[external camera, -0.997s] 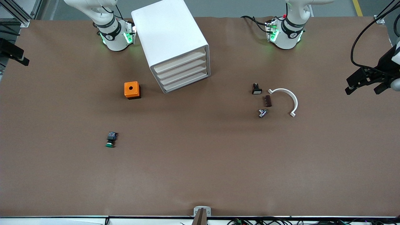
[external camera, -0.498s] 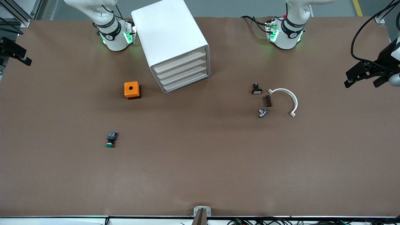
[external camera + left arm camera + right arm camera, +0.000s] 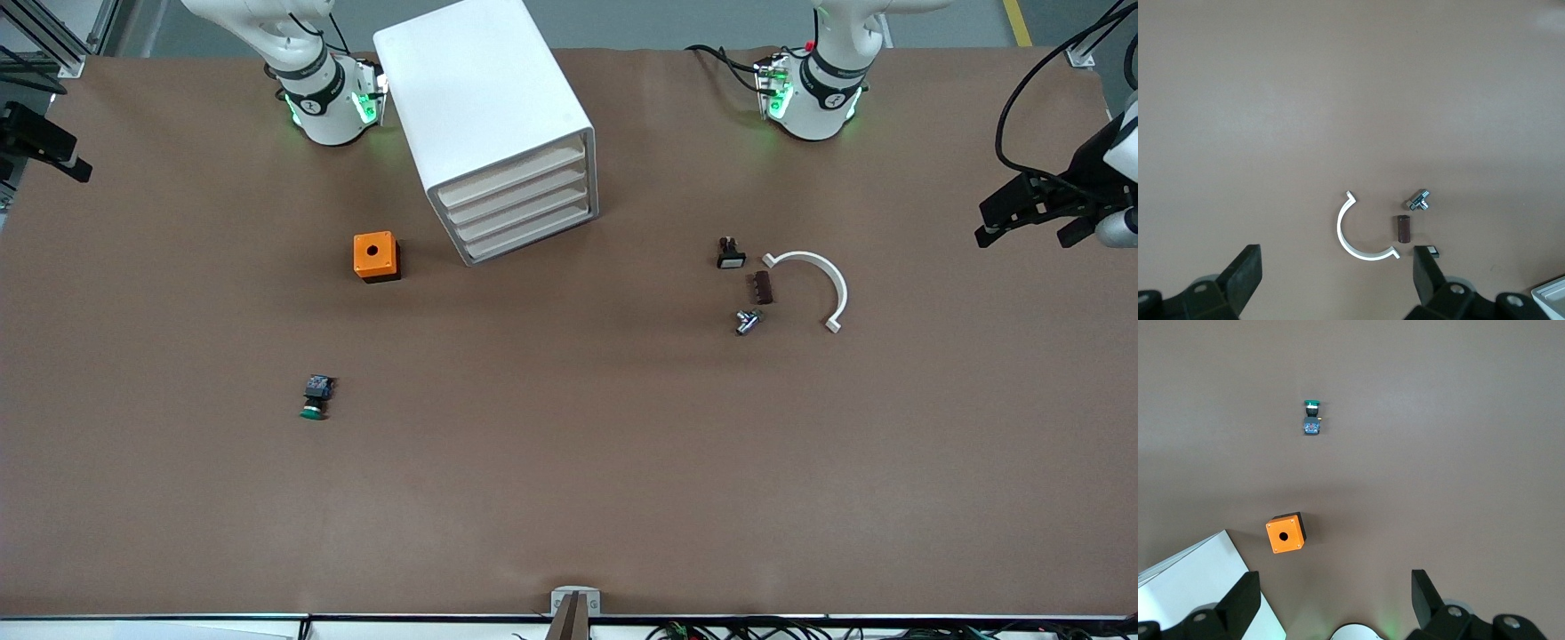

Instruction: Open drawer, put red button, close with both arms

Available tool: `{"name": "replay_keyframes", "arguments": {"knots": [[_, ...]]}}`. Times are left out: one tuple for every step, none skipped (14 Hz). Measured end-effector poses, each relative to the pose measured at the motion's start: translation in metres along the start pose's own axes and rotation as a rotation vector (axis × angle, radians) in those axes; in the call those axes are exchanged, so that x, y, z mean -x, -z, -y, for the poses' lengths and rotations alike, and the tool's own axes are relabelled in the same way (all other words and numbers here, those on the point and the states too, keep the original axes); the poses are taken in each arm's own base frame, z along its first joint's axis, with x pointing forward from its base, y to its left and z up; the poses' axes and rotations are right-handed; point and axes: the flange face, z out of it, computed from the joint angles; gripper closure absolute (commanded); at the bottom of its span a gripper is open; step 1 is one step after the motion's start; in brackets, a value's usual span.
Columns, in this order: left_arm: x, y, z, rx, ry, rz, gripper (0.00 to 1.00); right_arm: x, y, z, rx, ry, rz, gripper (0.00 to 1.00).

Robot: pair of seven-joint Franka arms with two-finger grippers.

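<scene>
Green-capped button (image 3: 313, 398), nearest item on bench (image 3: 569, 498): alike in body to the red button, so a mistaken pick is the main risk, since no red cap shows in any view. Mid-bench, toward the left arm's end: metal fitting (image 3: 747, 321), brown block (image 3: 762, 287), white arc (image 3: 813, 271). Orange box (image 3: 376, 256) beside cabinet (image 3: 480, 80). Topmost drawer (image 3: 511, 173): shut, front flush; a pull may drag the cabinet. Left gripper (image 3: 1337, 263), right gripper (image 3: 1335, 581): spread wide, empty, each over its own bench end.
</scene>
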Motion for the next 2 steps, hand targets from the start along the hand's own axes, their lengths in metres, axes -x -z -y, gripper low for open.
{"name": "replay_keyframes", "arguments": {"knots": [[-0.0006, -0.0012, 0.0000, 0.000, 0.000, 0.002, 0.00, 0.0003, -0.0001, 0.0008, 0.000, -0.003, 0.002, 0.00], [-0.0009, -0.0019, 0.0000, 0.000, 0.000, 0.003, 0.00, 0.0006, -0.0002, 0.0017, 0.000, -0.004, 0.004, 0.00]]}}
